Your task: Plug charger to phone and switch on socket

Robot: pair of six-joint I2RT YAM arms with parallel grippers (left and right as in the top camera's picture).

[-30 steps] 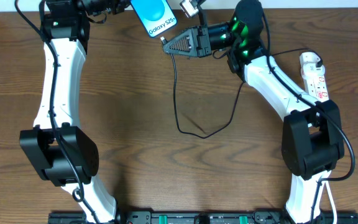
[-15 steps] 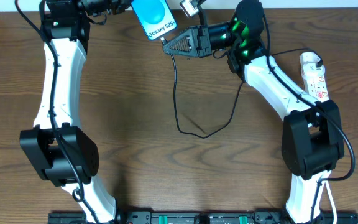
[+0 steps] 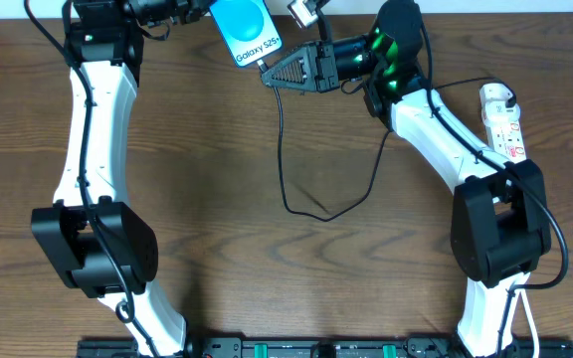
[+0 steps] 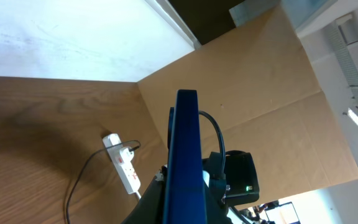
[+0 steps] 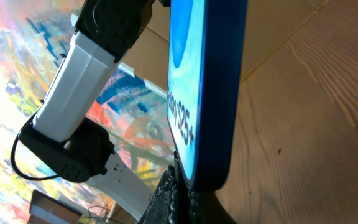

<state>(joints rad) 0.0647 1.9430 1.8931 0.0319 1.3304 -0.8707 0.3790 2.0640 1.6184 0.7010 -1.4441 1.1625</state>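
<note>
The phone (image 3: 246, 30), blue screen lit with "Galaxy S25+", is held off the table at the far edge by my left gripper (image 3: 203, 10), which is shut on it. It appears edge-on in the left wrist view (image 4: 186, 149) and close up in the right wrist view (image 5: 205, 87). My right gripper (image 3: 270, 70) is shut on the plug end of the charger (image 3: 281, 149) and presses it against the phone's bottom edge; the tip is hidden between the jaws (image 5: 188, 199). The black cable hangs down, loops on the table and runs back right. The socket (image 3: 503, 119) lies at the far right, also in the left wrist view (image 4: 125, 172).
The right arm's links (image 3: 436, 129) cross between the phone and the socket. The socket's white cord (image 3: 525, 318) runs down along the right arm base. A whitish panel (image 4: 260, 93) stands behind the table's far edge. The wooden table (image 3: 227, 229) lies below.
</note>
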